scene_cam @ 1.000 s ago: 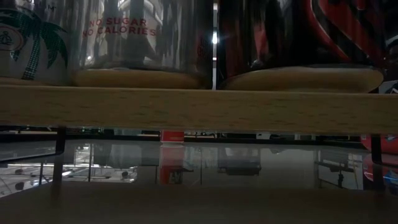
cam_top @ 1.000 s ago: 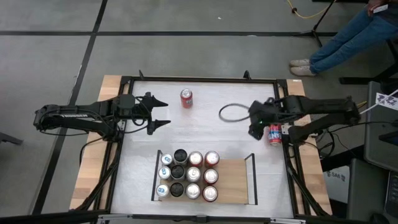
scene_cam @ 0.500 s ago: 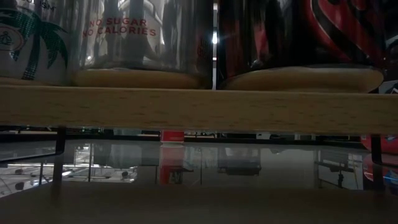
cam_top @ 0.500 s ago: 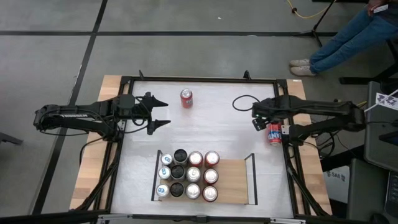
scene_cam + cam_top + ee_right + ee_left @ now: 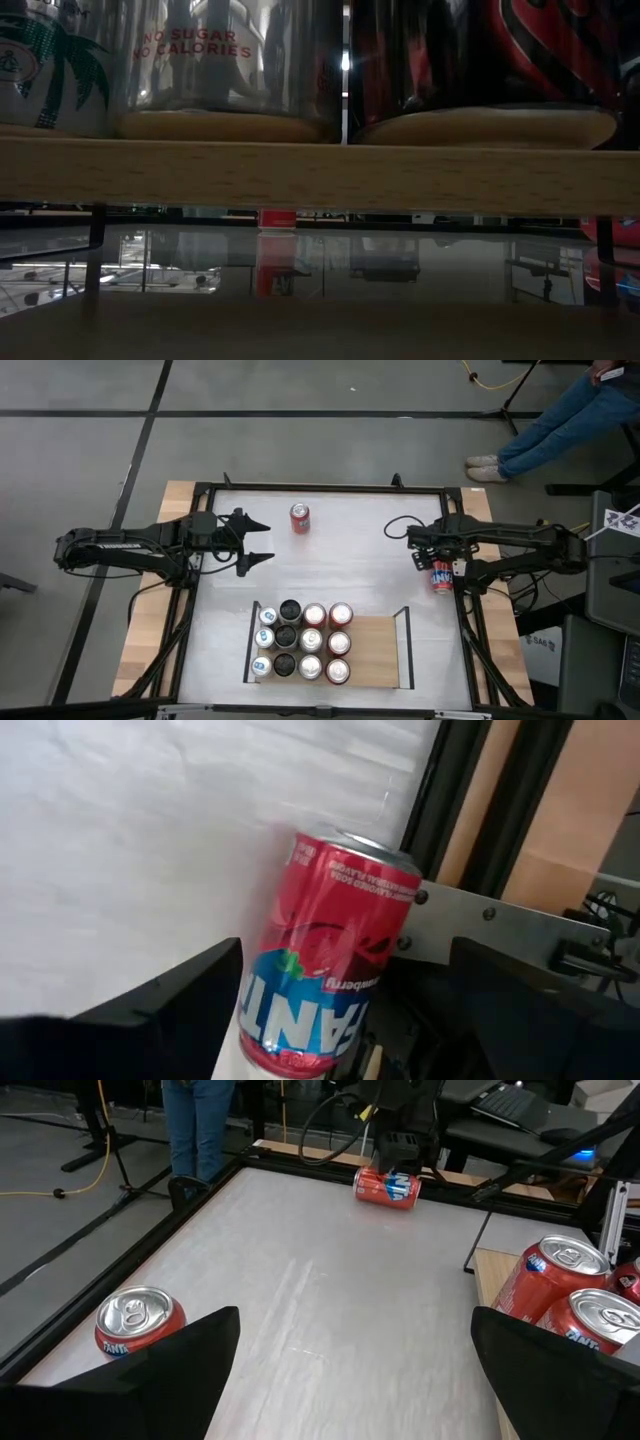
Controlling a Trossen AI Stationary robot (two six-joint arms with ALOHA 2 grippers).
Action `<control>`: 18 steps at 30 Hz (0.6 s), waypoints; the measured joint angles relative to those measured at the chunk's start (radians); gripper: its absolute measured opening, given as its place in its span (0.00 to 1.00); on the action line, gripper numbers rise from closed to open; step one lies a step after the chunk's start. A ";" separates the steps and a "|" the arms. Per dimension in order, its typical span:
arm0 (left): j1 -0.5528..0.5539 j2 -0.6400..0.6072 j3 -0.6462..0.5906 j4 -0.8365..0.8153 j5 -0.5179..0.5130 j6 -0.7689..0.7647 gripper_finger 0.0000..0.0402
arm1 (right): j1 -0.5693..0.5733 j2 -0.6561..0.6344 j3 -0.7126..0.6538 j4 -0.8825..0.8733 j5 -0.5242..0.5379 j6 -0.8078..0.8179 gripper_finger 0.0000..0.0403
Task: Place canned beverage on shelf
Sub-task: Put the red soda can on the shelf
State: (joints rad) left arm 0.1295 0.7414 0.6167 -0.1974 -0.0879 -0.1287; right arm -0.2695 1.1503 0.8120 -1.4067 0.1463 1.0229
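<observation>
A red canned beverage (image 5: pixel 441 576) lies on its side at the table's right edge, against the black frame; the right wrist view shows it as a red can (image 5: pixel 330 950). My right gripper (image 5: pixel 432 556) hangs open just above it, pointing down, one finger on either side without touching. Another red can (image 5: pixel 300 518) stands upright near the far edge. The light-wood shelf (image 5: pixel 378 652) lies near the front, with several cans standing on its left part. My left gripper (image 5: pixel 268 542) waits open at the left, held above the table.
The black frame rail (image 5: pixel 462 610) runs close beside the lying can. A black cable loop (image 5: pixel 402 523) trails from the right arm. The shelf's right half (image 5: pixel 380 660) is bare wood between its black rails. A person's legs (image 5: pixel 560 420) show beyond the far right corner.
My right gripper has moved toward the table's right edge and down to the lying can, tipping to point downward and rolling at the wrist. Its cable loop has drawn in smaller. The can has not moved.
</observation>
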 joint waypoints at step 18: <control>0.000 0.000 0.000 0.000 0.000 0.000 0.97 | -0.019 0.239 0.000 -0.002 0.005 0.005 0.85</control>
State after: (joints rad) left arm 0.1295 0.7414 0.6167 -0.1970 -0.0879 -0.1284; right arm -0.2888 1.3893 0.8124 -1.4090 0.1513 1.0277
